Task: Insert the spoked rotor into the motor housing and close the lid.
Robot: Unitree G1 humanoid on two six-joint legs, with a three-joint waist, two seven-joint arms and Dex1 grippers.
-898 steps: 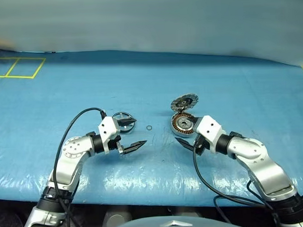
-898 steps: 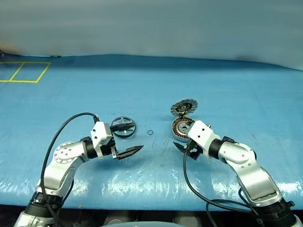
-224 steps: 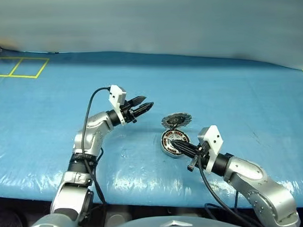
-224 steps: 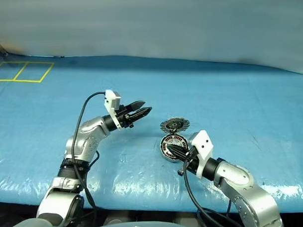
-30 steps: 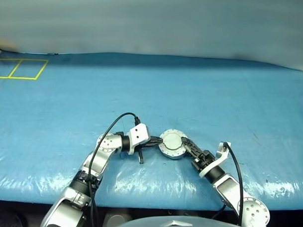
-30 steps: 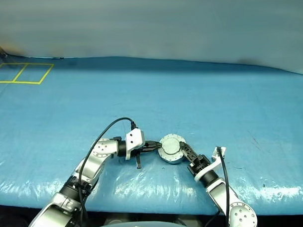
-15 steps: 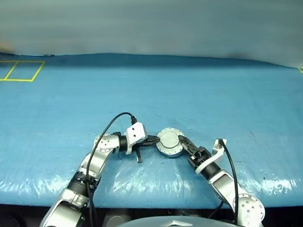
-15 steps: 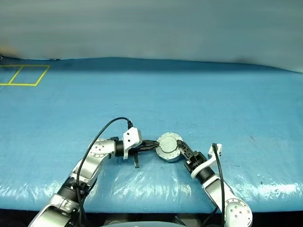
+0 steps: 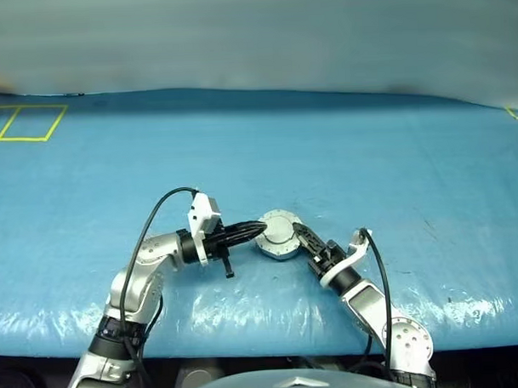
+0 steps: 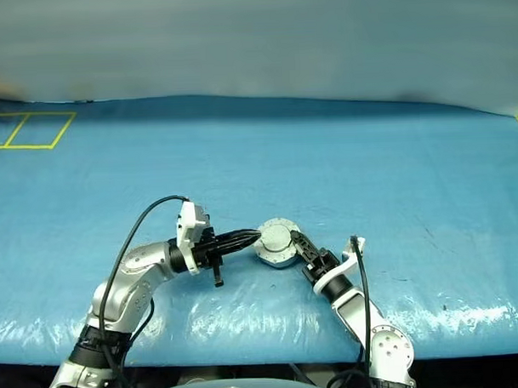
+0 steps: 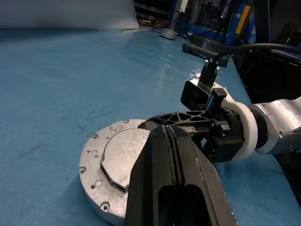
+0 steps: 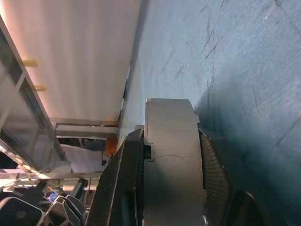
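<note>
The lid [image 9: 278, 234] sits flat on the housing [image 11: 96, 200], held just above the blue table [image 9: 394, 155] between both arms. The right gripper [image 9: 305, 241] grips the stack by its edge. The left gripper [image 9: 253, 231], pinched tight on nothing, hangs over the lid's left rim, ready to press down.

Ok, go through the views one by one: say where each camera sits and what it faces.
Head views: high, looking down over the blue table; both arms meet at the closed motor housing.
Left wrist view: along the shut left pincer at the lid and right pincer.
Right wrist view: edge-on to the housing, right pincer fingers clamping it.
All share the housing.
</note>
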